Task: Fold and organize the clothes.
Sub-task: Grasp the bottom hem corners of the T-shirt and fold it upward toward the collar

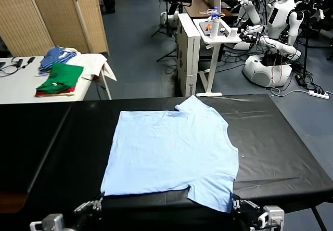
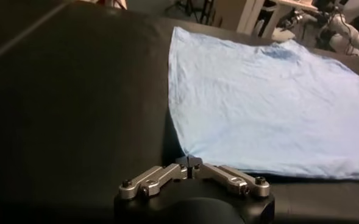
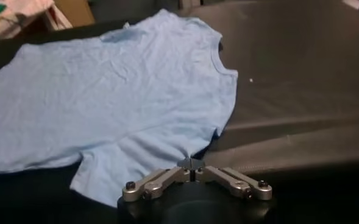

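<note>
Currently both clenched tools pinch the light, limp T-shirt (image 1: pixel 171 150): left gripper (image 2: pixel 190 164) at its 7 o'clock hem corner, right gripper (image 3: pixel 191 163) at its 5 o'clock sleeve.

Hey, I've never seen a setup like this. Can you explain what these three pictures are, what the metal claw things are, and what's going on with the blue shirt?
These are three views of one moment from a two-armed robot. One camera sits on its head, looking down at a black table. The other two sit on its wrists, each looking past its own claw.

The metal claws are grippers, the robot's hands. The left gripper is shut on the near hem corner of the light blue T-shirt. The right gripper is shut on the edge of the shirt's near sleeve. The shirt lies spread flat, plain side up, near the table's front edge.

On a white side table farther back lie folded green and red garments and a striped bundle. Other robots stand in the background.
</note>
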